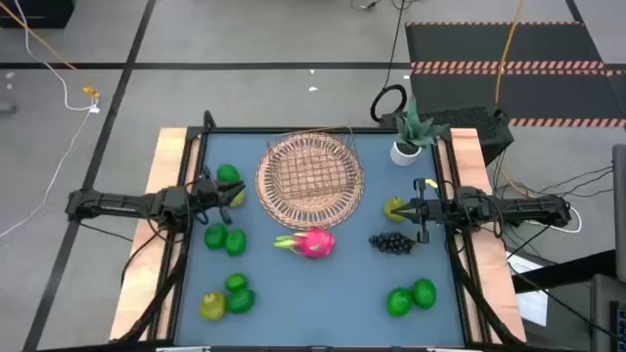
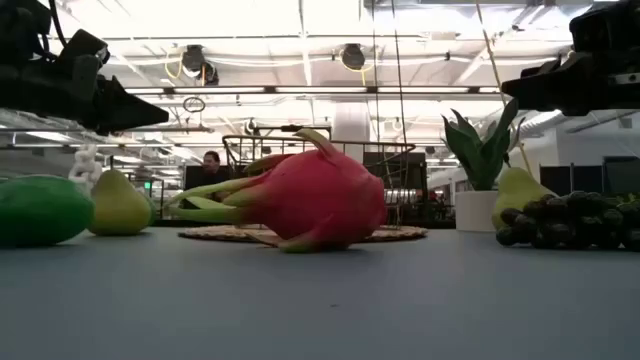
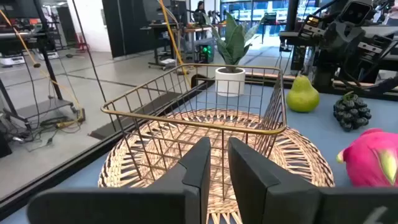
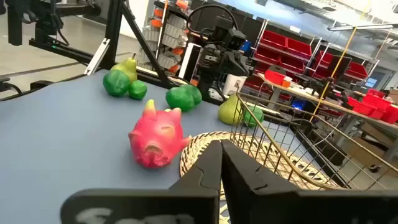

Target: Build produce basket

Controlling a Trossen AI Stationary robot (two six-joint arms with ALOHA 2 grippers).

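Observation:
The round tan wicker basket point(image 1: 310, 176) with a gold wire frame point(image 3: 205, 118) stands at the table's far middle. The pink dragon fruit point(image 1: 313, 242) lies on its side in front of it. The grape bunch point(image 1: 391, 242) and a pear point(image 1: 394, 207) lie at the right. Another pear point(image 2: 118, 203) and round green fruits point(image 1: 227, 174) lie at the left. My left gripper point(image 1: 233, 195) hovers slightly open left of the basket, above that pear. My right gripper point(image 1: 408, 209) hovers shut above the right pear. Both are empty.
A small white pot with a green plant point(image 1: 406, 147) stands at the far right corner. More green fruits point(image 1: 225, 239) and a pear point(image 1: 212, 307) lie at the near left, and two green fruits point(image 1: 411, 297) at the near right. Wooden rails point(image 1: 166, 176) edge the table.

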